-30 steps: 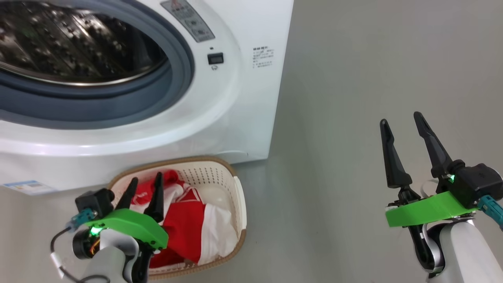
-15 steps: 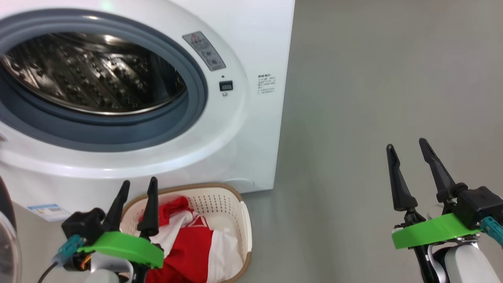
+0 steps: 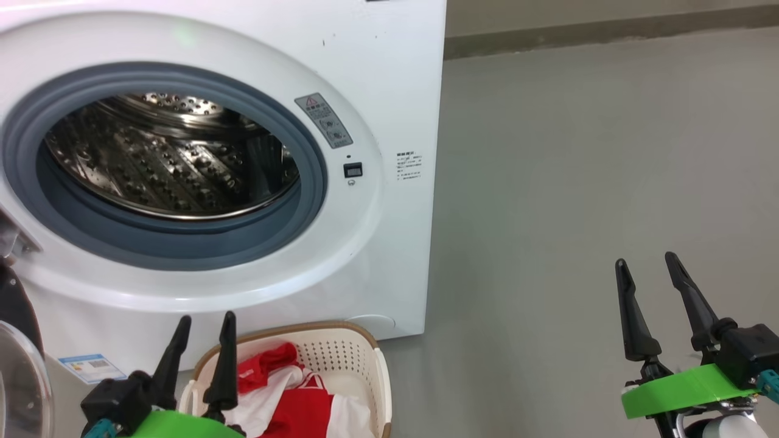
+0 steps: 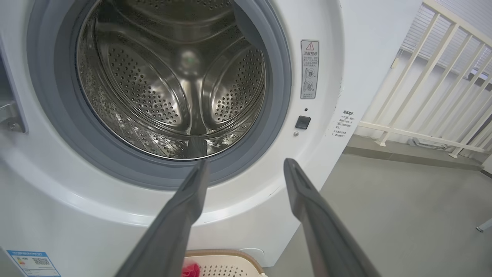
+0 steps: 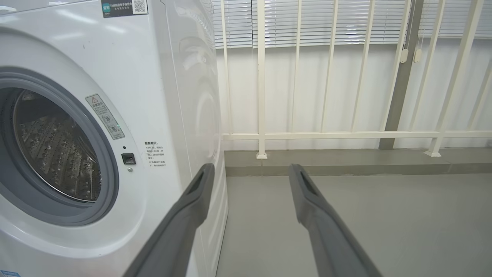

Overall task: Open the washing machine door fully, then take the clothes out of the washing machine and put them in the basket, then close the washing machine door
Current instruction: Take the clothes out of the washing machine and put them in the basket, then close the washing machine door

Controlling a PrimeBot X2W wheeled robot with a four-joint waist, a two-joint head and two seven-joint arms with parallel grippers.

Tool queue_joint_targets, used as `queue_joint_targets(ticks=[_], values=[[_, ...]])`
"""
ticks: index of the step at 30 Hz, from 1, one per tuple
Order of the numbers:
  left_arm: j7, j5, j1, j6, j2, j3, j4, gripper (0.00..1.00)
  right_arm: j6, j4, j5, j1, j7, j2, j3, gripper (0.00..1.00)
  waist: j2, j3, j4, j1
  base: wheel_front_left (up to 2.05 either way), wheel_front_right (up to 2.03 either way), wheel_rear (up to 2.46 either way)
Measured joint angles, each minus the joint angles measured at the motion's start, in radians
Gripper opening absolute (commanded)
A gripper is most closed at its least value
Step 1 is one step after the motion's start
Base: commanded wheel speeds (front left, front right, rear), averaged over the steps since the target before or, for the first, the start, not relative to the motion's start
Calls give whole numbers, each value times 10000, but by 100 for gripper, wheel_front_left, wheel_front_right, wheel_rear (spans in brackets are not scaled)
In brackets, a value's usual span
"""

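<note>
The washing machine [image 3: 389, 91] stands with its steel drum [image 3: 170, 158] exposed, and no fabric shows inside it. The washing machine door [image 3: 21, 377] hangs swung out at the far left edge; its glass bowl and a bit of black rim show. On the floor in front sits the basket [image 3: 359, 359] holding the red and white clothes [image 3: 298, 404]. My left gripper [image 3: 206, 317] is open and empty over the basket's left rim, pointing at the machine front. Off to the right, my right gripper [image 3: 645, 260] is open and empty above bare floor. In the left wrist view my left gripper [image 4: 246, 163] points at the drum [image 4: 173, 84].
Grey floor [image 3: 578, 182] stretches to the right of the machine. In the right wrist view my right gripper [image 5: 251, 167] faces a white railing [image 5: 261, 96] on a low kerb behind the machine's right side [image 5: 192, 96]. A blue energy label [image 3: 91, 367] is stuck low on the machine front.
The head camera has tilted up, so the whole picture slid down. Against the basket, my left gripper has risen from over the clothes to the left rim. Both grippers stayed open.
</note>
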Motion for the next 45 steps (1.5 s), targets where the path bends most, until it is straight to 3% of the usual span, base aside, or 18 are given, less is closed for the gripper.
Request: queue_joint_targets(ticks=[27,45], values=[[0,702,592,0,12,418,-579,100,0,-119,-142,295,0,19,-215,100,0,-478,-76,0,-7,7,0],[0,715,624,0,44,123,-696,100,0,-48,-142,426,0,35,-159,100,0,-518,-43,0,-153,153,0]])
